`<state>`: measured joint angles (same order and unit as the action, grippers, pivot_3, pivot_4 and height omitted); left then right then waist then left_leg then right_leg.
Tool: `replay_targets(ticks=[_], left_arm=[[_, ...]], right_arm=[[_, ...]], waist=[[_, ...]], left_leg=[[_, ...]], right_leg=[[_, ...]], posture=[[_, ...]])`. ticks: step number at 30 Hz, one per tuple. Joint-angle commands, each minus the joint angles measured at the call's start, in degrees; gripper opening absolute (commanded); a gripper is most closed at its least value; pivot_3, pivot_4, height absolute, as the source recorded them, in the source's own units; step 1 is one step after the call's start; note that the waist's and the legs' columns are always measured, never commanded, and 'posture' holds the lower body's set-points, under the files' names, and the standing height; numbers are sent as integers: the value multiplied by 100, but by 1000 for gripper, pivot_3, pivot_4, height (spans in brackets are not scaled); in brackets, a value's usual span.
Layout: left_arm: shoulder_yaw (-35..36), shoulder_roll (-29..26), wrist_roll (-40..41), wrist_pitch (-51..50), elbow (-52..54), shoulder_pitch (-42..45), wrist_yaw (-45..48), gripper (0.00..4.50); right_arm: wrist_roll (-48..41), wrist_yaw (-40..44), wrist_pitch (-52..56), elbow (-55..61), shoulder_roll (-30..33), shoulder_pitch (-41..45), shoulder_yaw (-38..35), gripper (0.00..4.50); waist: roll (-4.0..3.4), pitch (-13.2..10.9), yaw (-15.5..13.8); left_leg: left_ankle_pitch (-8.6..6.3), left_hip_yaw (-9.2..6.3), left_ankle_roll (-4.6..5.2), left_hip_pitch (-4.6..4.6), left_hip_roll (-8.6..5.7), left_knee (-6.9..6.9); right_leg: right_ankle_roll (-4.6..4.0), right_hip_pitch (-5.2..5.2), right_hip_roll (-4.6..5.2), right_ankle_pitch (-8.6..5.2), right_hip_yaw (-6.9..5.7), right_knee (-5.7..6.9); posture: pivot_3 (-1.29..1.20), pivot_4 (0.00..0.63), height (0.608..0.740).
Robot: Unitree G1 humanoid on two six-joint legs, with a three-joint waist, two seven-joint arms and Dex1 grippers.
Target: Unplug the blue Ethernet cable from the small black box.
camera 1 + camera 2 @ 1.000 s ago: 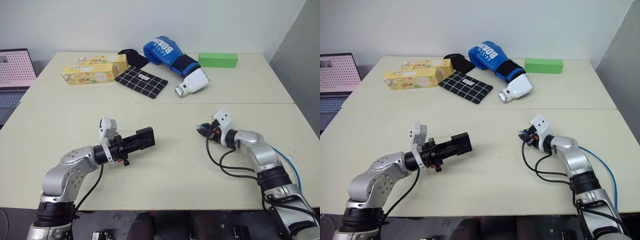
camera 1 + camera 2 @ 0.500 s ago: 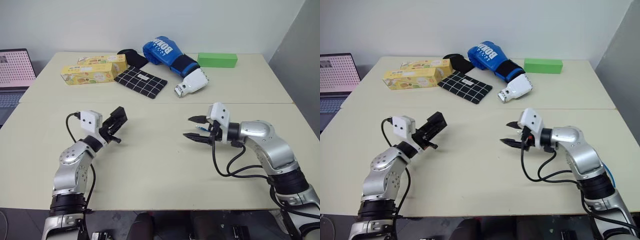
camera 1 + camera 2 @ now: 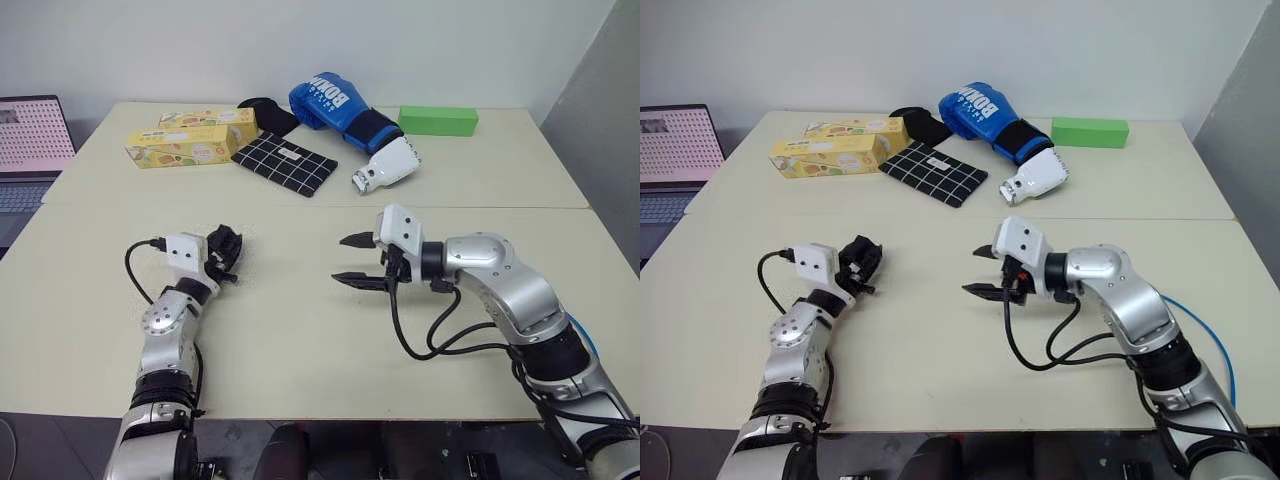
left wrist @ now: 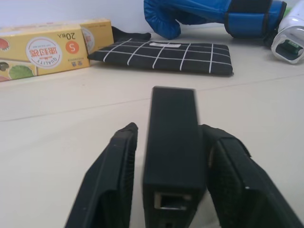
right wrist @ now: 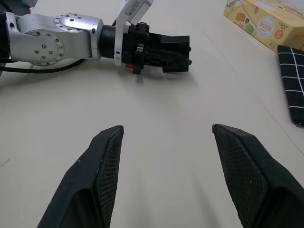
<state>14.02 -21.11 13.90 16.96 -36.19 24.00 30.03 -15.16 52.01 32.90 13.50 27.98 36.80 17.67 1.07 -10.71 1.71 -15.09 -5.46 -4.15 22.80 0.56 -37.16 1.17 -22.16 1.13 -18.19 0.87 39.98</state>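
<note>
Now, left gripper [image 4: 166, 156] jaws spread, small black box [image 4: 173, 152] loose between fingers, low over worktop [image 3: 300, 330], port empty. Right gripper [image 3: 352, 260] jaws wide, empty. Blue Ethernet cable [image 3: 1220, 345] trails beside right arm. Unplugging looks done; box set-down left.

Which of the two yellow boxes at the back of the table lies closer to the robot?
The front yellow cardboard box, the one nearer the laptop side; the other lies behind it.

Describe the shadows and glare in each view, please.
Left eye view: even light, no glare on the table. Left wrist view: a soft shadow beside the box, a thin one under the cloth. Right wrist view: a soft shadow on the table under the left arm.
</note>
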Motion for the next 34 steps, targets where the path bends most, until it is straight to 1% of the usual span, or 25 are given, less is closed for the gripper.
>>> replay_targets(ticks=[1, 7, 9, 14, 16, 19, 22, 26, 31, 34], left_arm=[[124, 34, 173, 112, 6, -13, 69, 3002], [112, -27, 301, -281, 639, -424, 87, 4192], [92, -107, 254, -475, 1003, -659, 36, 4465], [108, -581, 271, -1689, 2833, -1597, -34, 4465], [222, -922, 445, -2267, 3657, -2016, 92, 4465], [381, -1392, 532, -2833, 4416, -2407, 203, 4465], [534, -1692, 715, -3293, 4816, -2535, 321, 4465], [956, -2240, 1180, -3872, 5279, -2601, 762, 4465], [1213, -2595, 1524, -4164, 5370, -2660, 1218, 4465], [1319, -2791, 1729, -4313, 5256, -2609, 1574, 4465]], right_arm=[[-25, -44, 56, 175, -10, 53, -88, 3173], [-82, -107, 205, 322, -6, 6, -146, 3173], [-106, -157, 277, 372, -16, -26, -162, 3173], [-180, -293, 522, 631, 119, -335, -357, 3173], [-333, -282, 652, 778, 270, -555, -613, 3173], [-409, -203, 563, 868, 563, -817, -940, 3173], [-511, -34, 498, 914, 873, -964, -1137, 3173], [-564, 358, 421, 579, 1566, -1040, -1550, 3173], [-616, 779, 343, 141, 2159, -1159, -1794, 3173], [-576, 901, 270, -132, 2366, -1116, -1857, 3173]], waist=[[0, 0, 3], [0, 0, 16], [0, 0, 17], [1, 1, 27], [1, 1, 16], [0, 0, -1], [-1, 0, -20], [0, 0, -11], [-1, 0, 0], [-2, -1, 8]], left_leg=[[0, 0, 0, 0, 0, 0], [0, 0, 0, -1, 3, 0], [0, -1, 0, -1, 4, 0], [0, -9, 1, -2, 11, 5], [-1, -13, 1, -2, 17, 7], [-1, -14, 1, -1, 19, 7], [0, -11, 3, -7, 13, 7], [1, -4, 6, -12, 10, 9], [1, 8, 6, -20, 11, 15], [0, 14, 6, -20, 11, 15]], right_leg=[[0, 0, 0, 0, -1, 0], [0, 0, 1, 0, 3, 1], [0, 0, 2, 0, 3, 1], [0, -2, 3, 0, 5, 3], [0, -2, 4, 0, 8, 1], [0, 1, 6, 0, 8, 0], [0, 11, 3, 0, 3, 0], [1, 16, -4, 0, 3, -1], [0, 15, -4, -1, 10, -3], [0, 14, -4, -1, 13, -4]], posture=[[0, 150, 740], [0, 150, 740], [0, 150, 740], [0, 150, 740], [0, 150, 740], [0, 150, 740], [0, 150, 740], [0, 150, 740], [0, 150, 740], [0, 150, 740]])
